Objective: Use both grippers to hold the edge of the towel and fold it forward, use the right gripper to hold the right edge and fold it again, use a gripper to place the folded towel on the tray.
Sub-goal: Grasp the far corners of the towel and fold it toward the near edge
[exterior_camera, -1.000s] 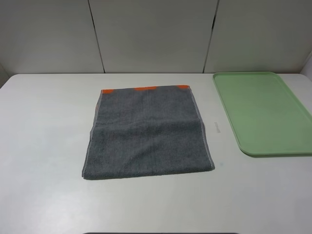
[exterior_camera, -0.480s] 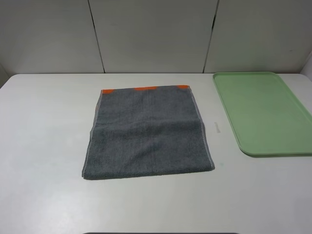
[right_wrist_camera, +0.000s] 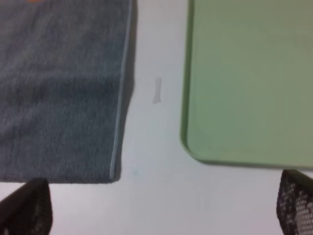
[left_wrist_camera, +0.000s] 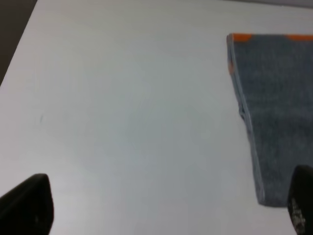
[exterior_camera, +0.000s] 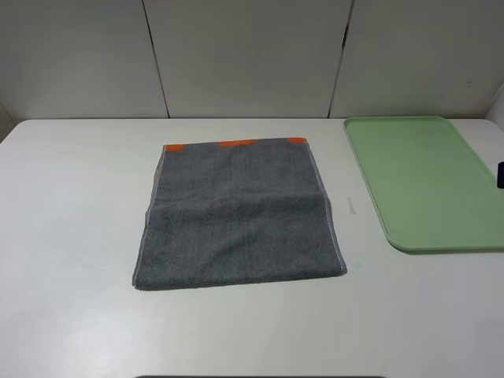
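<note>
A grey towel (exterior_camera: 239,214) with orange trim along its far edge lies flat and folded double on the white table. It also shows in the left wrist view (left_wrist_camera: 274,107) and the right wrist view (right_wrist_camera: 58,93). A light green tray (exterior_camera: 425,181) lies empty to its right and shows in the right wrist view (right_wrist_camera: 249,78). My left gripper (left_wrist_camera: 164,210) is open and empty, over bare table left of the towel's near left corner. My right gripper (right_wrist_camera: 161,208) is open and empty, above the gap between the towel's near right corner and the tray.
The white table (exterior_camera: 71,220) has bare room to the left of the towel and in front of it. A small dark part of an arm (exterior_camera: 500,174) shows at the right edge over the tray. Grey wall panels stand behind the table.
A small dark part has come into the exterior view at the right edge, over the tray. The towel and tray have not moved.
</note>
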Robot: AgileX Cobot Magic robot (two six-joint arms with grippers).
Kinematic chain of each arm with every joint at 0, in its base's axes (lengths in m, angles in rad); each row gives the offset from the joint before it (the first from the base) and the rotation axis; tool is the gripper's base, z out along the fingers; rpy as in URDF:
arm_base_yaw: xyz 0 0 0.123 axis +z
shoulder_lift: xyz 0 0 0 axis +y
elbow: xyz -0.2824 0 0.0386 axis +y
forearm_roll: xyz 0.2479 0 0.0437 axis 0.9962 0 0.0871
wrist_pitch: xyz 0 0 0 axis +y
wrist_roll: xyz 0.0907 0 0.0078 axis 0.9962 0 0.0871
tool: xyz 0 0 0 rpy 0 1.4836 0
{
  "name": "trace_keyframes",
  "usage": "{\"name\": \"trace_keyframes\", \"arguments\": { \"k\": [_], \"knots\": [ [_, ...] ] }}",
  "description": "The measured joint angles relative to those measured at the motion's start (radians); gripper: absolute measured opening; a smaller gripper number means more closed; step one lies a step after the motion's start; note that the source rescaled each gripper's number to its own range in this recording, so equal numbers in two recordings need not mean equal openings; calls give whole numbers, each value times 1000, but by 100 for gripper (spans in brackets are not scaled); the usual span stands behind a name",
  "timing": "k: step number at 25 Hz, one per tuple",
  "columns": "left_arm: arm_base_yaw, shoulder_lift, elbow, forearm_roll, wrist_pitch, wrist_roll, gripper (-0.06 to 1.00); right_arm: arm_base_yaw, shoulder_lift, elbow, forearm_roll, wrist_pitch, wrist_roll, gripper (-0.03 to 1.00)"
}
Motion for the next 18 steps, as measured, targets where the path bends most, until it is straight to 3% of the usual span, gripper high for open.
{"name": "trace_keyframes", "arguments": {
  "k": [7, 10, 18],
  "knots": [
    [0, 320, -34, -7, -57, 163, 95, 5, 141, -8, 165, -41, -158, 100],
    [-10, 451, -34, -57, -114, 250, 94, 58, 208, -9, 191, -96, -200, 100],
    [-251, 708, -34, -121, -237, 600, 94, 281, 445, -12, 139, -164, -341, 100]
  ]
}}
